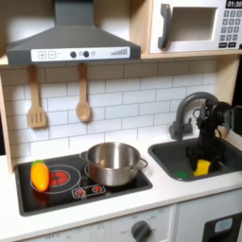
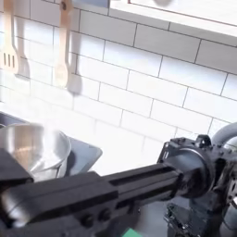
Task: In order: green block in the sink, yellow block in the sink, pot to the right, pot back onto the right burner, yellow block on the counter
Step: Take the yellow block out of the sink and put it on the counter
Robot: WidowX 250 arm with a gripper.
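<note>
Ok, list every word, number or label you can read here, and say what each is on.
No text is legible.
Microwave keypad: rows of buttons, marks too small to read.
Range hood control strip: knobs and pale marks, too blurred.
Cooktop front edge: red markings, unreadable.

Polished, mirror-bright steel on the pot (image 1: pixel 112 163), reflective also in the second exterior view (image 2: pixel 32 153). Glossy black on the cooktop (image 1: pixel 80 185). Smooth cream-white plastic for the countertop (image 1: pixel 161 197). Matt dark grey in the sink (image 1: pixel 224 159). Bare light wood in the hanging spatula (image 1: pixel 36 99) and spoon (image 1: pixel 83 95). Smooth, glossy white wall tiles (image 2: pixel 139 83). Matt black plastic and metal on the arm (image 2: pixel 111 194).
</note>
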